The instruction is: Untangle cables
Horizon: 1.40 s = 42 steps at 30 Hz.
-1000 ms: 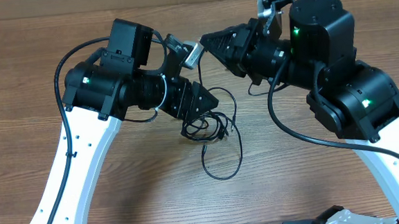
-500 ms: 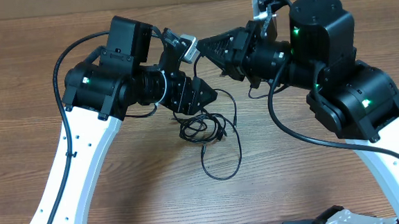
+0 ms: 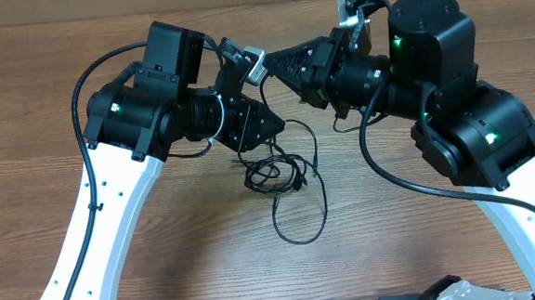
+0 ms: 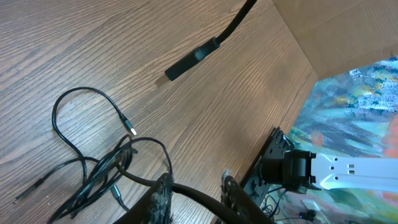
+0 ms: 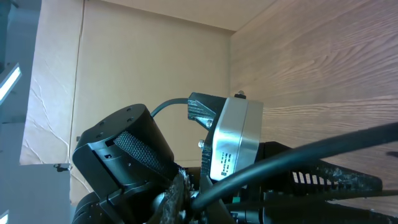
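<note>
Tangled black cables (image 3: 276, 173) lie on the table (image 3: 57, 51) well below the left gripper (image 3: 278, 128), the nearer one, their long loop trailing toward the robot. Its jaws straddle one strand, perhaps pinching it; the right gripper (image 3: 269, 59) is pressed shut

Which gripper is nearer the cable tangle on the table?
Left. The left gripper is held high above the table, a strand running between its jaws. The right gripper is farther back, beyond the left one's tip.

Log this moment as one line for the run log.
cables: bunched on table | left fingers: apart around one strand | right fingers: shut
</note>
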Motion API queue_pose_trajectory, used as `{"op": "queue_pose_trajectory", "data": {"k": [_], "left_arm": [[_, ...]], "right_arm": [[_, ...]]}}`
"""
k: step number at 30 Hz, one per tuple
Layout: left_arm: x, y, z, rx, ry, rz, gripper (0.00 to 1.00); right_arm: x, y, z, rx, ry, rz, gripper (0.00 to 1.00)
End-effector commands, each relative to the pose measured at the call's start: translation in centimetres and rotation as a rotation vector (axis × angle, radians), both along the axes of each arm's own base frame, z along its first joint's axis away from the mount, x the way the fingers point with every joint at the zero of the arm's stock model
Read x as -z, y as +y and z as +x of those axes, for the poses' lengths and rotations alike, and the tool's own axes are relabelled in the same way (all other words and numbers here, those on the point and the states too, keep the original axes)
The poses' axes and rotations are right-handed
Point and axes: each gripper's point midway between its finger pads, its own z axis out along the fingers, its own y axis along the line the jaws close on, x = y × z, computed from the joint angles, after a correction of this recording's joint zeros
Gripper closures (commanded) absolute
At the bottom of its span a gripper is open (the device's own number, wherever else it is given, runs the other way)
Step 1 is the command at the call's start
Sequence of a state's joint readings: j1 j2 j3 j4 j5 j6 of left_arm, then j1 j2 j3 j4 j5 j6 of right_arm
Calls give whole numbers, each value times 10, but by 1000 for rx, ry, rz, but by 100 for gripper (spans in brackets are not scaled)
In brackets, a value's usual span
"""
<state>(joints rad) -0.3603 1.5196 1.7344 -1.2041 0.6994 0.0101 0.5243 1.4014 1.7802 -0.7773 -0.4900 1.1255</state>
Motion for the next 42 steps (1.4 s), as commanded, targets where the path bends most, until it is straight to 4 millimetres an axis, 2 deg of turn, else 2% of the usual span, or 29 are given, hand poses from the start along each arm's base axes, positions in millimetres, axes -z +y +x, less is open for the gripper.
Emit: {"op": "queue_pose_trajectory", "data": {"k": [1,3,7,10,12,15,18,22,29,39,40,41,42], "left_arm": [[-1,-4,-4,25,-1,-12,76],[-1,-4,-4,25,-1,-12,80],[-1,-4,-4,25,-1,-12,79],[-1,-4,-3,24,-4,-13,66],[-2,-4,-2,24,-11,-15,52],[-3,-5,0,24,-23,-20,51],[-4,-5,1,24,-26,-21,53],[-4,-5,1,24,-26,-21,62],[-7,-8,-3,44,-17,-48,93],[-7,-8,-3,43,-16,-48,96],[-7,-8,-3,43,-16,-48,89],[-7,-8,-3,43,-16,-48,64],[-7,-8,-3,43,-16,-48,47]], "right_arm": [[-7,-1,0,-1,-18,13,96],[-7,-1,0,-1,-18,13,96],[-7,-1,0,-1,-18,13,96],[-6,-1,0,-1,-17,13,96],[-7,0,-1,-8,-16,15,96],[-7,0,-2,-14,-15,17,96],[-7,1,-2,-16,-14,17,96],[-7,1,-2,-15,-14,17,96],[-5,1,-1,-15,-10,14,96],[-3,1,-1,-15,-4,10,96],[-3,1,-1,-15,-4,10,96],[-3,1,-1,-15,-3,10,96],[-3,1,-1,-15,-4,11,96]]}}
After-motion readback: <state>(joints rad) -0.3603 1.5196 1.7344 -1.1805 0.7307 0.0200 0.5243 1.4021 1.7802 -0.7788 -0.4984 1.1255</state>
